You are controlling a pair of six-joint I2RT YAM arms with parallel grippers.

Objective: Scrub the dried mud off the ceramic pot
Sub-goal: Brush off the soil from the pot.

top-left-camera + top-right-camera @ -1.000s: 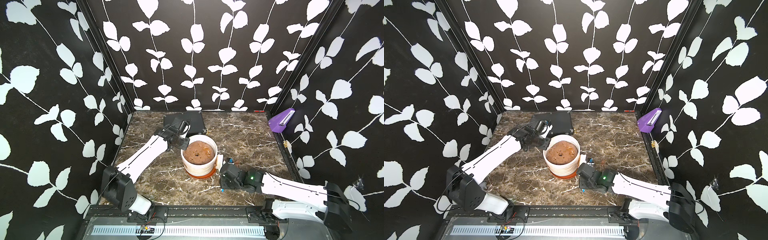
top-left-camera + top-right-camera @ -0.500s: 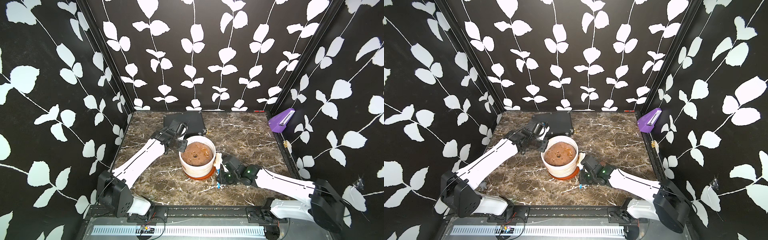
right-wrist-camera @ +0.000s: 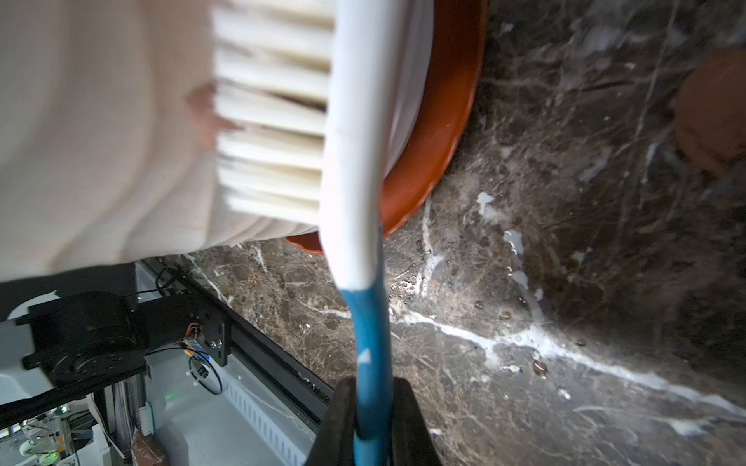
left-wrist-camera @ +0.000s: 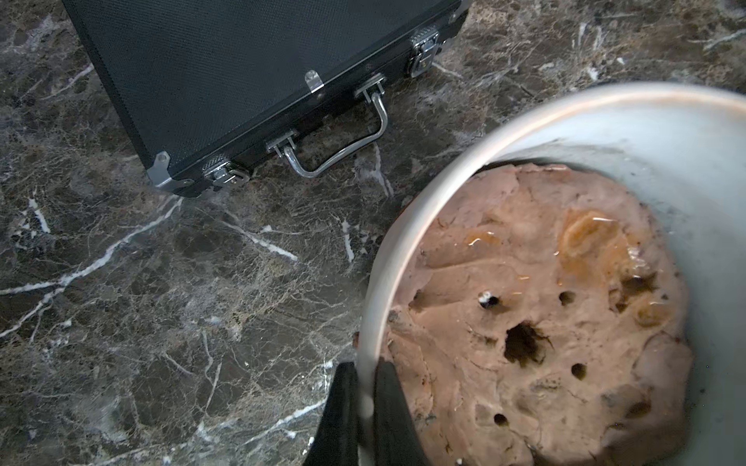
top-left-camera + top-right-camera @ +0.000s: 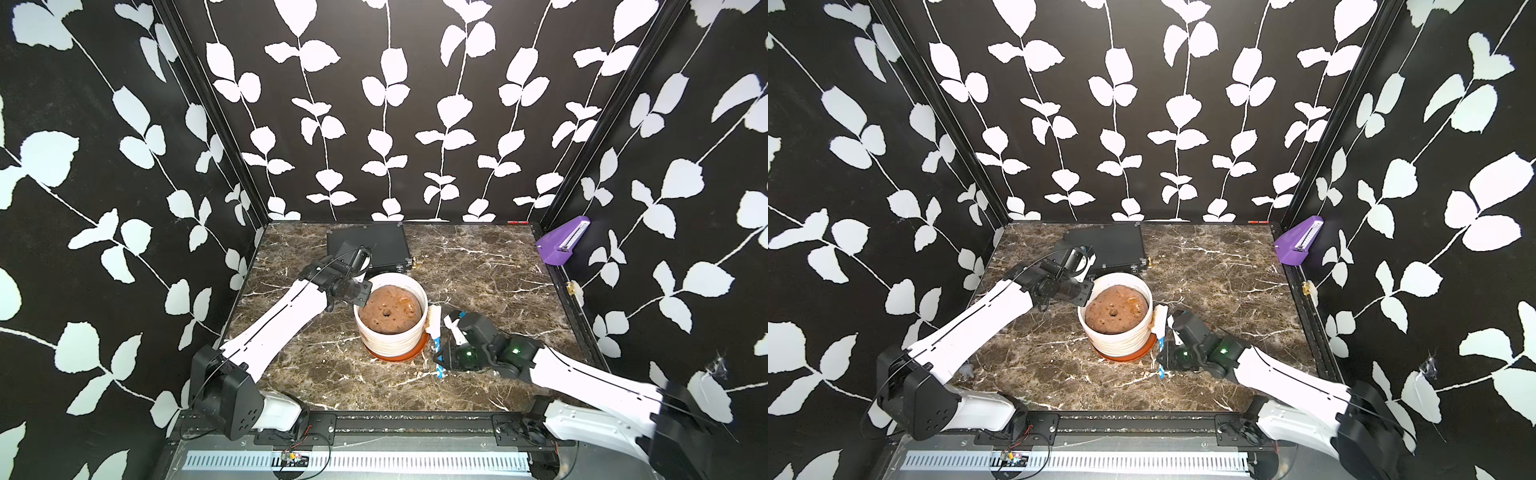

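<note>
Right wrist view: our right jaws clamp the brush [image 3: 355, 181] far from its bristles, so it may twist; left jaws pinch the ceramic pot [image 3: 101, 141] rim.

White shells, blk joints, thin blk cables on left arm [image 5: 286, 320] & right arm [image 5: 582, 376]; green LEDs [image 5: 515, 351] on rt.

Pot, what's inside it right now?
A lumpy brown mound lies in the pot, with one large hole near its middle and several small ones. The left gripper pinches the rim, one finger inside. The pot's floor is hidden under the mound.
</note>
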